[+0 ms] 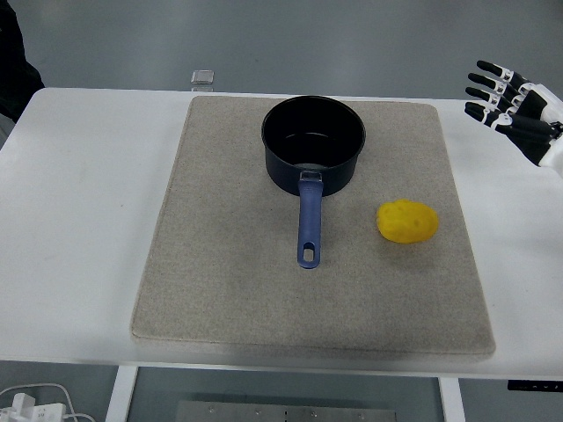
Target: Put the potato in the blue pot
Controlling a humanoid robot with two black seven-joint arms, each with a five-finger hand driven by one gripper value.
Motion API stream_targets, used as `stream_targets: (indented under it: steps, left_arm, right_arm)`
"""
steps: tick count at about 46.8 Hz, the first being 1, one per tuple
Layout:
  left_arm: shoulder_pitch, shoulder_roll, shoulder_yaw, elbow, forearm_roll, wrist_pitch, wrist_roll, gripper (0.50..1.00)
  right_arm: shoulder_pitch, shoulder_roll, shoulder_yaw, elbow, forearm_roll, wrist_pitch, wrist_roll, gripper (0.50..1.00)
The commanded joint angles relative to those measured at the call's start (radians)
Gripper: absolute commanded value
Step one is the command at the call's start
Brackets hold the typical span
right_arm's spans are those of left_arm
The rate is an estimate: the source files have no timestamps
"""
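A yellow potato (407, 221) lies on the beige mat (220, 264), right of the pot's handle. The dark blue pot (312, 145) stands upright at the mat's far middle, empty, with its blue handle (309, 224) pointing toward the near edge. My right hand (503, 97) is at the far right, above the table's right edge, well up and right of the potato. Its fingers are spread and hold nothing. My left arm is out of view.
The white table (79, 220) carries the mat. A small grey square object (203, 77) lies at the table's far edge. A dark sleeve of a person (13, 70) shows at the top left. White cables (35, 406) lie below the table's near left.
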Motion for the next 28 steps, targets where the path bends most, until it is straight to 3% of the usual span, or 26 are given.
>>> stream_targets:
  steps: [1, 15, 19, 28]
  left_arm:
    - [0.000, 0.000, 0.000, 0.000, 0.001, 0.000, 0.000, 0.999]
    - [0.000, 0.000, 0.000, 0.002, 0.000, 0.000, 0.000, 0.999]
    - [0.000, 0.000, 0.000, 0.002, 0.001, 0.000, 0.000, 0.999]
    - [-0.002, 0.000, 0.002, 0.003, 0.000, 0.000, 0.000, 0.999]
  right_arm:
    - [-0.011, -0.018, 0.000, 0.022, -0.040, -0.002, 0.001, 0.915]
    - [-0.088, -0.061, 0.003, 0.112, -0.196, -0.017, 0.009, 0.915]
    - [-0.099, -0.070, 0.003, 0.152, -0.265, -0.048, 0.012, 0.915]
    - [-0.149, -0.061, 0.002, 0.203, -0.486, -0.097, 0.070, 0.915]
